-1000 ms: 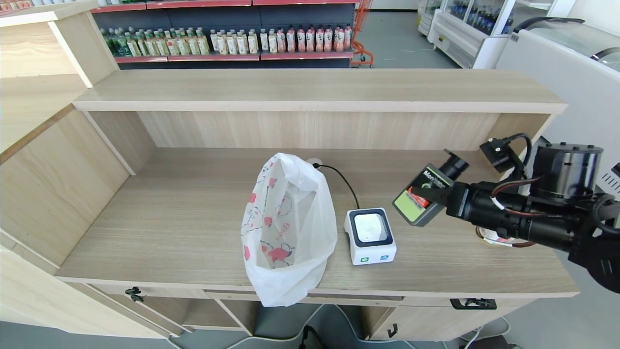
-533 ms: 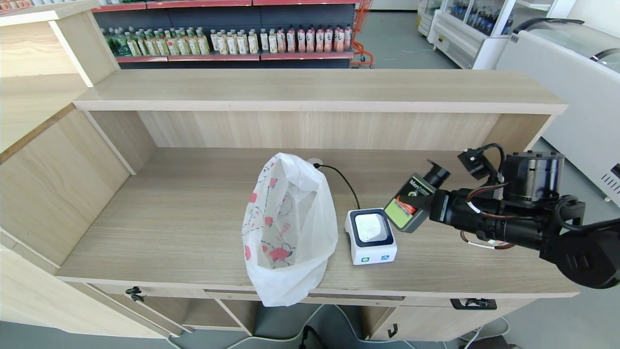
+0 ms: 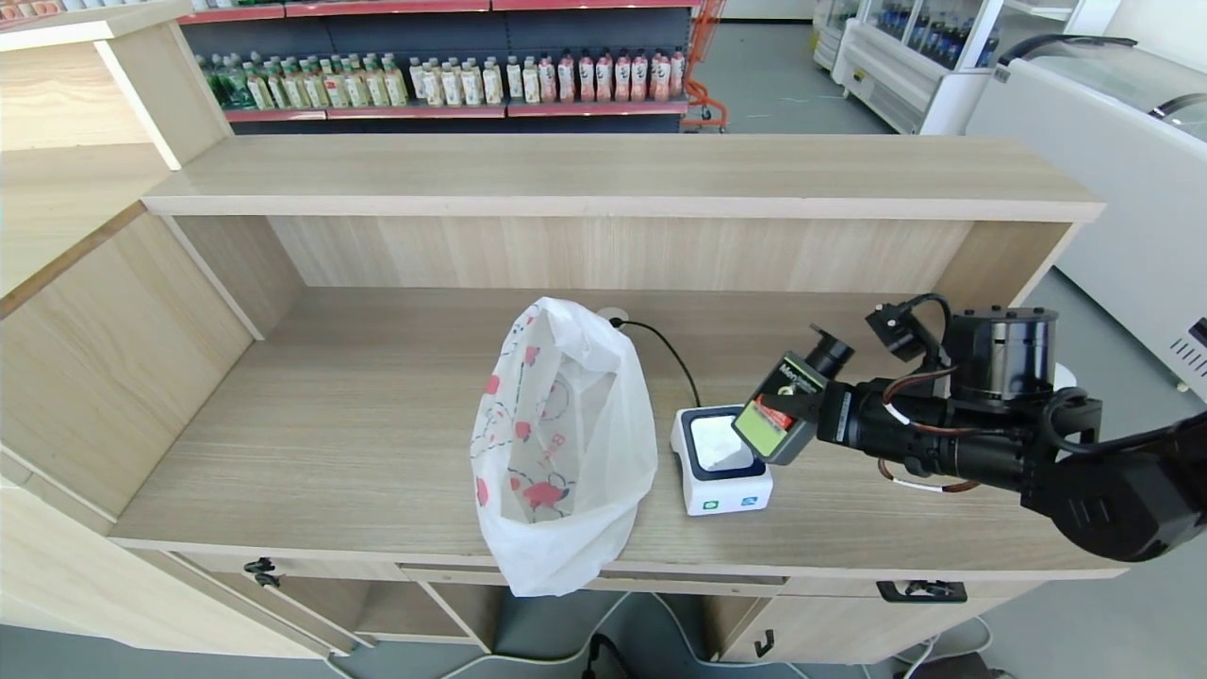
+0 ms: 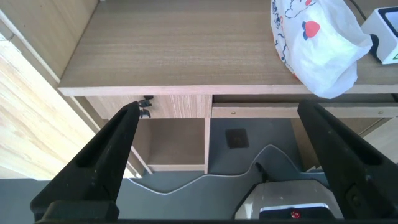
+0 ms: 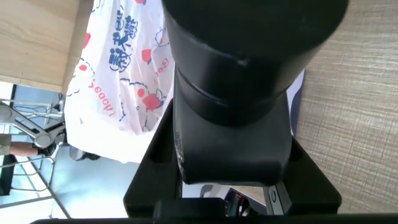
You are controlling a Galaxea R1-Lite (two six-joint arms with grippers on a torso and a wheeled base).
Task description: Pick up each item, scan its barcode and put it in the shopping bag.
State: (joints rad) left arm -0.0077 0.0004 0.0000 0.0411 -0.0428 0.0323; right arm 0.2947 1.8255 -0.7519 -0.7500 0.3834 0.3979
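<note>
Across the last second the right arm carried the dark bottle (image 3: 775,422) leftward and lower, from well to the right of the barcode scanner (image 3: 719,460) to just over its right edge. In the head view the bottle's base overlapped the corner of the scanner window. The right gripper (image 3: 803,407) was pinching the bottle by its body, tilted, with the black cap toward the back and the base toward the scanner. I judged the scan was about to begin. Whether the barcode faced the glass I could not tell. The shopping bag (image 3: 561,443) stood open just left of the scanner on the counter (image 3: 330,424), not yet holding this bottle. The left gripper (image 4: 219,111) hung spread and empty, high before the counter's front edge.
</note>
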